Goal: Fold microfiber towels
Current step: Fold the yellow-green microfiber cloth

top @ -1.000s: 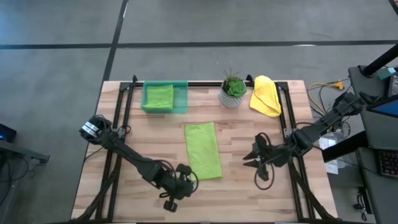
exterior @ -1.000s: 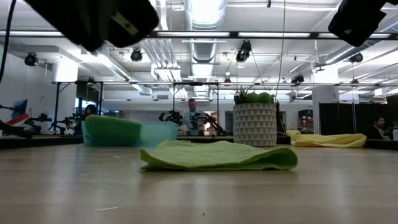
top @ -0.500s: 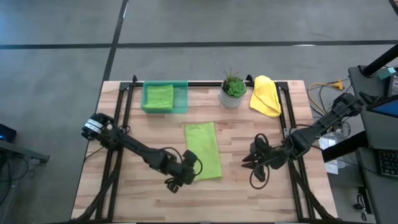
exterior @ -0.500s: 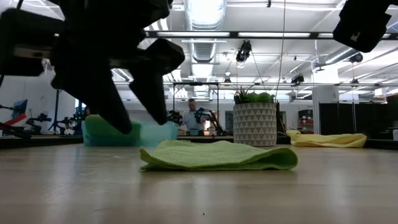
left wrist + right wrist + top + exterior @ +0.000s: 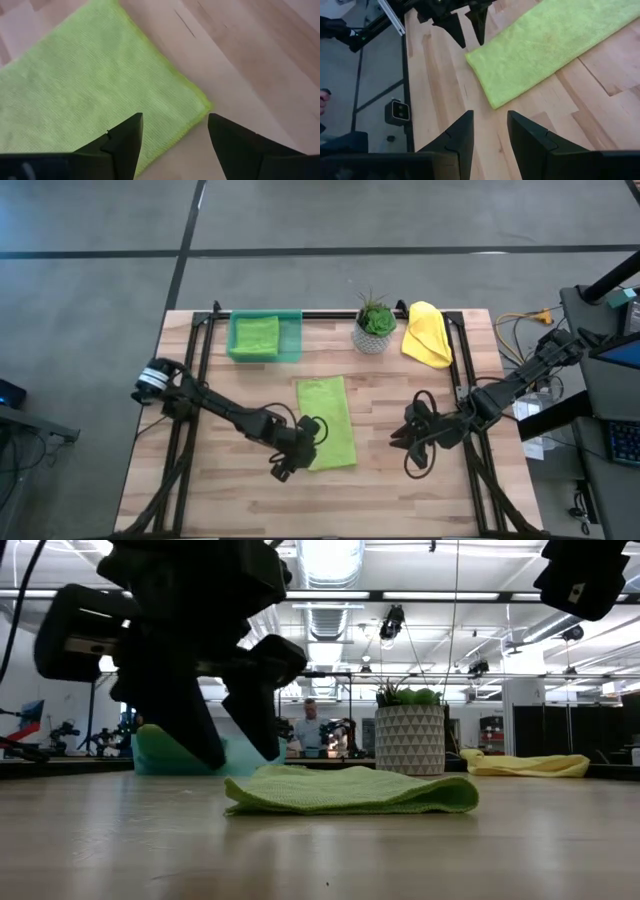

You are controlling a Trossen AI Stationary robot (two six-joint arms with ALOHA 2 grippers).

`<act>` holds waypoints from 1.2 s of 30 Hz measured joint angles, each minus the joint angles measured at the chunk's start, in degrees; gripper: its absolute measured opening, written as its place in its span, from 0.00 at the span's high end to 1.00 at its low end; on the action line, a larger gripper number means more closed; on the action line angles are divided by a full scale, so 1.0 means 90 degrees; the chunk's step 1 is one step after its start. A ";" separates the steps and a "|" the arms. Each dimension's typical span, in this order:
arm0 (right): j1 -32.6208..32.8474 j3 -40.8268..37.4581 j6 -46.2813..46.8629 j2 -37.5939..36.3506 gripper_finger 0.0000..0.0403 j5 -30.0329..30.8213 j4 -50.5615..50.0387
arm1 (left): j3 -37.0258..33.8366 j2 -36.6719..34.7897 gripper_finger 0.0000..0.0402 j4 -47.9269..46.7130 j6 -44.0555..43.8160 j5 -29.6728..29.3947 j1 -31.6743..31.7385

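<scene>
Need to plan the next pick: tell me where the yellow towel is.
In the high view the yellow towel lies bunched at the table's far right corner, just right of the potted plant.

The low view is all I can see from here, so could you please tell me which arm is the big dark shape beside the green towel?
Observer: It is the left gripper, jaws open, at the near left corner of the folded lime green towel.
Operator: Thank you. Is it gripping that corner?
Observer: No. In its wrist view both fingers stand above the cloth's corner with nothing between them.
Operator: And where is the right arm, please?
Observer: The right gripper hovers over bare wood to the towel's right, apart from it, holding nothing.
Operator: What is in the tray?
Observer: The green tray holds another folded lime green towel.
</scene>
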 joint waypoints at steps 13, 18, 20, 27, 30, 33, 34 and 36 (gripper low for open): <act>0.0000 0.0014 0.0060 0.0000 0.72 0.0000 -0.0045 | 0.0013 0.0569 0.47 0.0405 -0.0280 0.0846 0.0044; 0.0000 0.0017 0.0209 0.0000 0.72 0.0000 -0.0151 | 0.0042 0.0807 0.47 0.0510 -0.0523 0.0502 0.0043; 0.0000 0.0017 0.0211 0.0000 0.72 0.0000 -0.0154 | 0.0047 0.0863 0.47 0.0488 -0.0639 0.0270 0.0032; 0.0000 0.0017 0.0211 0.0000 0.72 -0.0002 -0.0155 | 0.0035 0.1225 0.56 0.0471 -0.1205 -0.0221 0.0025; 0.0000 0.0042 0.0211 0.0000 0.72 -0.0010 -0.0159 | 0.0069 0.1489 0.66 0.0461 -0.1566 -0.0333 -0.0010; 0.0000 0.0087 0.0209 0.0000 0.72 -0.0024 -0.0155 | 0.0138 0.1636 0.79 0.0479 -0.1836 -0.0410 -0.0055; 0.0000 0.0097 0.0207 0.0000 0.72 -0.0025 -0.0160 | 0.0141 0.1639 0.83 0.0495 -0.1875 -0.0431 -0.0068; 0.0000 0.0106 0.0205 0.0000 0.72 -0.0026 -0.0157 | 0.0136 0.1615 0.92 0.0532 -0.1942 -0.0503 -0.0080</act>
